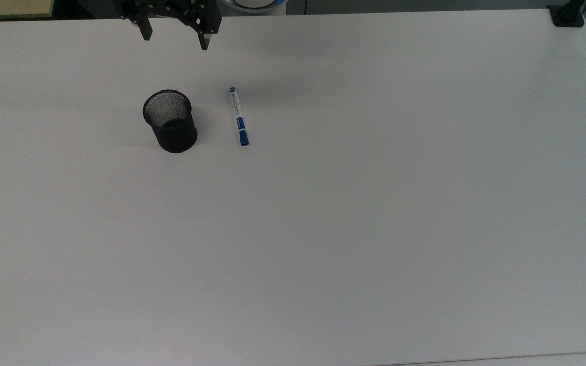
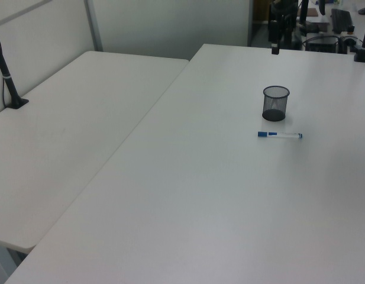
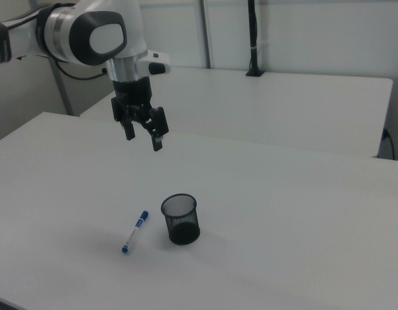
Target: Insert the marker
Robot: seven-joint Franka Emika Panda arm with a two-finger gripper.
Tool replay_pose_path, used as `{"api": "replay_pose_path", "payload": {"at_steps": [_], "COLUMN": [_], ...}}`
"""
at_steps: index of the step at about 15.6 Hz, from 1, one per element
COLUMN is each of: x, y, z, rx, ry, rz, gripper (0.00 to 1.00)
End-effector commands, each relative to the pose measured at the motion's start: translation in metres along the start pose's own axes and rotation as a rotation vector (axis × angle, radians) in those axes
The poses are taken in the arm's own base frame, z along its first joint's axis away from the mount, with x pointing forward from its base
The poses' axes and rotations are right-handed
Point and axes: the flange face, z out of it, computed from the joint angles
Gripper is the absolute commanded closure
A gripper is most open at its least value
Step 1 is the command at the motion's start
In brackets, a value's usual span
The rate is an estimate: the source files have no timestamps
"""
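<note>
Approach was the step in hand: the end effector (image 3: 142,137) hung open and empty above the table (image 1: 374,203), so it would need to descend onto the marker (image 1: 238,117) lying just beside the mesh cup (image 1: 170,121).

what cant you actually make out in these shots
- Marker: the barrel print is too small to read in the top view.
- Black mesh cup: its near wall hides the floor in the left view.
- Gripper: open, but the top view's upper edge cuts off the arm above it.
</note>
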Motion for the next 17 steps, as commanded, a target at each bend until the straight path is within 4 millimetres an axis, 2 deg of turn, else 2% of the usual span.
{"api": "replay_pose_path", "payload": {"at_steps": [1, 8, 13, 15, 17], "x": [-0.005, -0.004, 0.000, 0.003, 0.011], "y": [0.002, 0.000, -0.003, -0.006, -0.013], "z": [-0.001, 0.001, 0.010, 0.019, 0.040], "rx": [-0.018, -0.017, -0.015, -0.017, -0.017], "ry": [-0.011, -0.012, -0.031, -0.047, -0.081], "rz": [-0.011, -0.017, -0.022, -0.028, -0.063], "gripper": [0.00, 0.00, 0.00, 0.00, 0.00]}}
